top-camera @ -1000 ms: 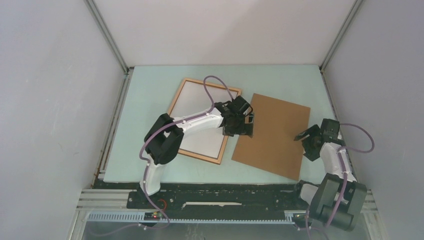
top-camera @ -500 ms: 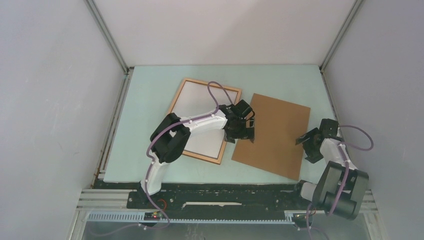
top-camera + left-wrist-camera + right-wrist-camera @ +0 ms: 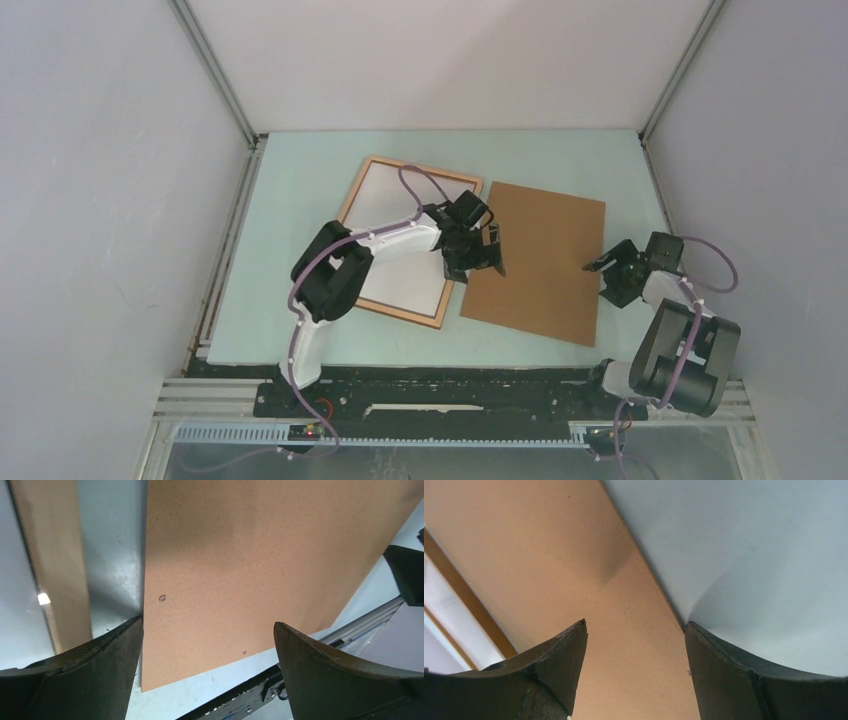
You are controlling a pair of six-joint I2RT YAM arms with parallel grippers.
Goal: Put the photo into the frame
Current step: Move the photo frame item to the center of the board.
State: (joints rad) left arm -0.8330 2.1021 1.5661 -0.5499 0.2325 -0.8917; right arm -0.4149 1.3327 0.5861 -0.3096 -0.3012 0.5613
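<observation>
From above, the frame [image 3: 358, 200] is seen lying flat on the pale green table [image 3: 290, 190], left of centre, its thin wooden border enclosing a white area; no printed picture can be made out there, so the photo cannot be placed; a brown board [image 3: 540, 270] is laid flat just beside the frame's right side; the left gripper [image 3: 483, 262] is held over the board's left edge and the right gripper [image 3: 601, 282] at its right edge.

In the left wrist view, the left gripper [image 3: 207, 625] is shown spread wide, with nothing held between its fingers [image 3: 95, 680]; the brown board [image 3: 260, 555] is seen beneath them, its left edge in line with the left finger; a strip of table [image 3: 112, 555] separates it from the frame's wooden rail [image 3: 50, 565].

In the right wrist view, the right gripper [image 3: 636, 625] is also shown parted and empty; the brown board [image 3: 549, 555] lies below, its edge running diagonally to the right finger; bare table [image 3: 749, 545] is seen beyond; the frame [image 3: 471, 605] is glimpsed at the left.
</observation>
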